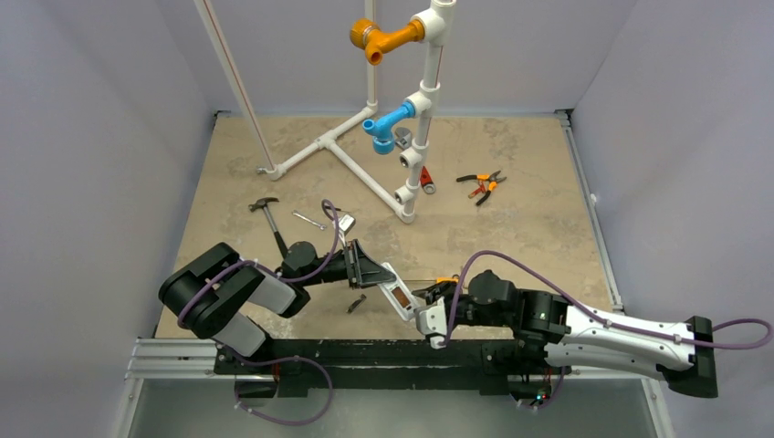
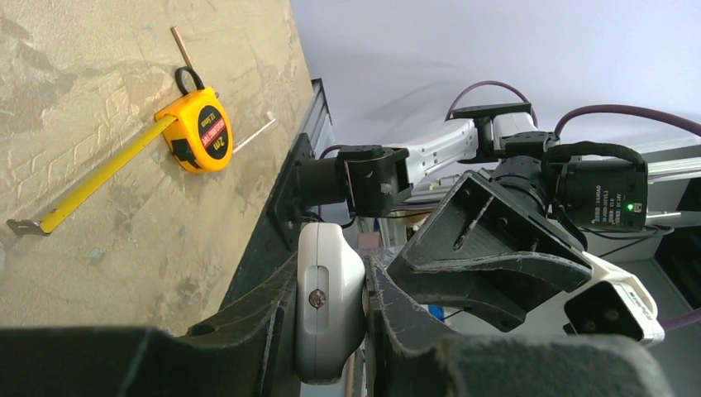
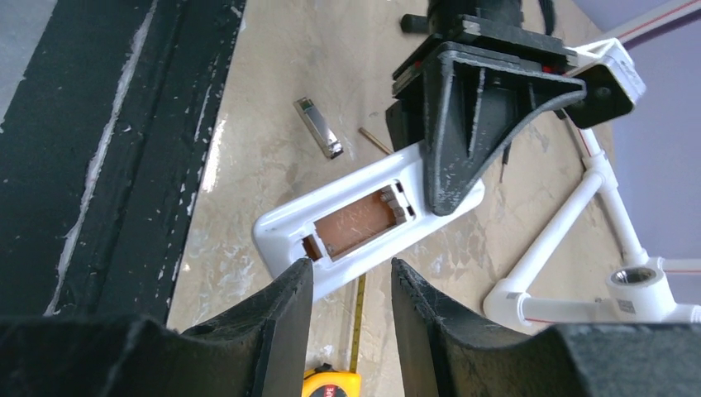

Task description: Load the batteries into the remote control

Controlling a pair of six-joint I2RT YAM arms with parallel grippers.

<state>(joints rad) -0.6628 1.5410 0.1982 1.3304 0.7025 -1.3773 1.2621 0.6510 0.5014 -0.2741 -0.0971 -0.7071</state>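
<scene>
The white remote control [image 3: 289,223] is held off the table, back side up. Its recessed bay [image 3: 357,222] is uncovered and empty; the reddish-brown in it is its bare floor. My left gripper [image 3: 450,186] is shut on the remote's far end. In the left wrist view the remote [image 2: 329,306] shows end-on, squeezed between the left gripper [image 2: 331,277] fingers. My right gripper [image 3: 351,273] is open and holds nothing, its tips just short of the remote's near end. From above, the remote [image 1: 398,297] spans between the left gripper [image 1: 370,267] and right gripper [image 1: 427,315].
A yellow tape measure [image 2: 198,128] with its tape pulled out lies below the remote. A small silver piece [image 3: 318,128] lies on the table near the front rail. Further back are a white pipe frame [image 1: 365,169], a hammer [image 1: 267,212], pliers [image 1: 481,185] and a red-handled tool [image 1: 426,180].
</scene>
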